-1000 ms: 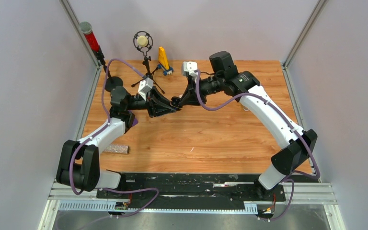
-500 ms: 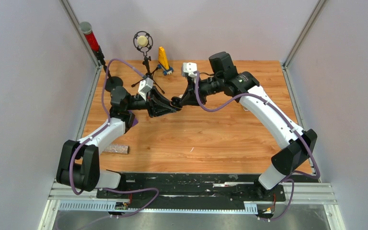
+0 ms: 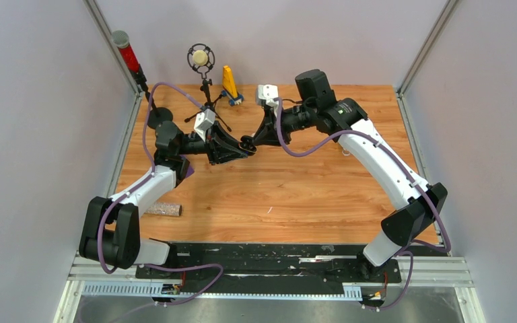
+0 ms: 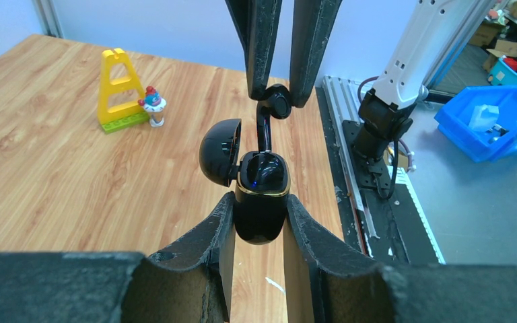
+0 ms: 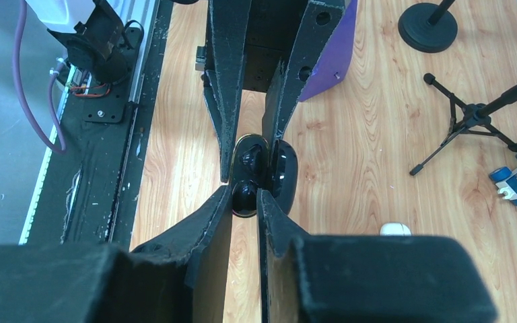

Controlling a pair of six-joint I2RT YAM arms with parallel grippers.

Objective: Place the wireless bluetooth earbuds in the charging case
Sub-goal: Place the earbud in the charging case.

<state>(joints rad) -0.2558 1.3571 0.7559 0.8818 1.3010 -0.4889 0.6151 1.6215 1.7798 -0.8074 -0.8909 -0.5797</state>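
Above the middle of the table, my left gripper [image 3: 242, 149] is shut on a glossy black charging case [image 4: 261, 205] with a gold rim. The case's lid [image 4: 219, 152] hangs open to the left. My right gripper [image 3: 252, 140] meets it from the other side, shut on the head of a black earbud [image 4: 273, 106]. The earbud's stem reaches down into the case's mouth. In the right wrist view the earbud [image 5: 244, 195] sits pinched between my fingertips, right against the open case [image 5: 250, 159]. The inside of the case is mostly hidden.
A small white case [image 5: 395, 229] lies on the wood. A yellow toy block [image 3: 229, 82] and a microphone on a tripod [image 3: 200, 59] stand at the back. A brown roll [image 3: 161, 209] lies front left. A blue bin [image 4: 495, 118] sits beyond the table's edge.
The right arm has shifted very slightly at the meeting point. Both grips are unchanged.
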